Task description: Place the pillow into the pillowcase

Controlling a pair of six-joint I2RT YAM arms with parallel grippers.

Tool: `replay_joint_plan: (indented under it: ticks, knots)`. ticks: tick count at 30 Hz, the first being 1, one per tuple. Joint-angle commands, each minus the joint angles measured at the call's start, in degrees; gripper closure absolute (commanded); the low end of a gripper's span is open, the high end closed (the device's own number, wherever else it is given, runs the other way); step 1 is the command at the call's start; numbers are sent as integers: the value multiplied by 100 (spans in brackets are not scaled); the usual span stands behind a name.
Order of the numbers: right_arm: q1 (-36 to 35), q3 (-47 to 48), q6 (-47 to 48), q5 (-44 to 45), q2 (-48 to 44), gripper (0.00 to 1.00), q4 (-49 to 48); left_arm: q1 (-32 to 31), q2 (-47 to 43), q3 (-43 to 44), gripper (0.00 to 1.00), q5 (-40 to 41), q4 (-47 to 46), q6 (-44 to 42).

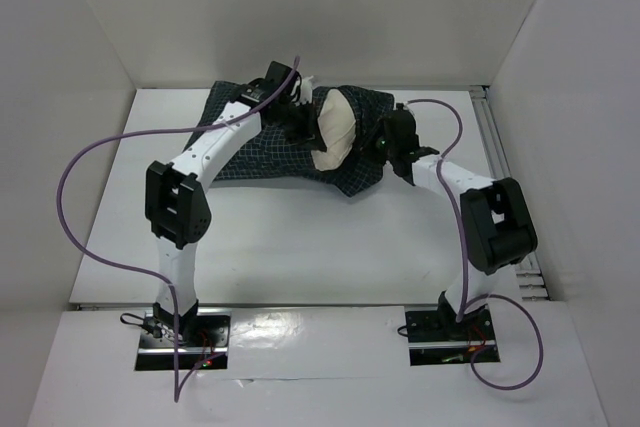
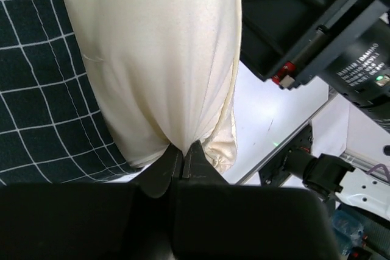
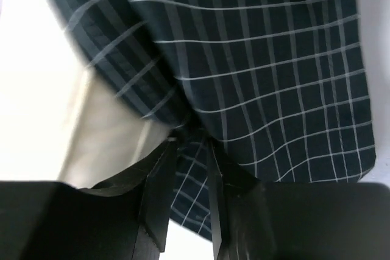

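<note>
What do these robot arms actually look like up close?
Both the left arm and right arm are white segments with chunky black joint blocks. A thin purple cable loops loosely off each. The left gripper and right gripper have two flat black fingers apiece.

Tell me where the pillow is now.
In the top view, the pillow sits far centre, on the pillowcase, between the left gripper and the right gripper.
</note>
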State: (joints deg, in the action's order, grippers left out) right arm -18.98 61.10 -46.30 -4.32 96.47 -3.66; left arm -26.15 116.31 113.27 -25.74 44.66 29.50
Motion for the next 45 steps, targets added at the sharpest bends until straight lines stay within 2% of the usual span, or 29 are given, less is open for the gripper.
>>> replay_joint_plan:
  ticks: [1,4,11,14,16,17,18,19,24,28,31,34,37,41,43,45]
  knots:
    - [-53,-36,-484,563,65,65,-467,-4,-302,371,100,-476,-344,206]
    - [0,-91,-485,257,196,55,-847,-4,-302,371,100,-529,-344,206]
    - [0,42,-485,45,417,42,-1137,-4,-302,371,100,-529,-292,206]
    - [0,104,-538,-25,697,42,-1435,-4,-302,371,100,-590,-292,206]
    - [0,156,-599,54,944,54,-1584,-4,-302,371,100,-643,-292,206]
    - [0,156,-599,106,944,70,-1655,-4,-302,371,100,-643,-292,206]
    - [0,156,-599,106,1014,91,-1655,-4,-302,310,100,-643,-292,206]
    - [0,156,-599,106,945,100,-1577,48,-354,309,100,-643,-292,258]
    - [0,-676,-64,-147,58,100,-1322,163,-303,186,100,-372,-493,556]
    - [-324,-1239,411,-315,-1179,100,-883,163,-30,134,100,138,-599,751]
    - [-518,-1434,666,-604,-1744,100,-601,163,250,-59,100,455,-695,1049]
    - [-895,-1217,938,-982,-2097,100,-355,216,540,-165,100,517,-1003,1251]
    - [-1562,-751,1237,-1141,-2167,100,-21,-178,961,114,100,648,-1056,1252]
    - [-1714,-503,1396,-1676,-2299,100,-99,-425,1192,169,100,762,-986,1252]
    - [-1776,-398,1458,-1678,-2456,100,84,-539,1262,117,100,763,-986,1252]
    - [-1776,-397,1633,-1223,-2588,100,347,-540,1262,38,100,501,-986,1252]
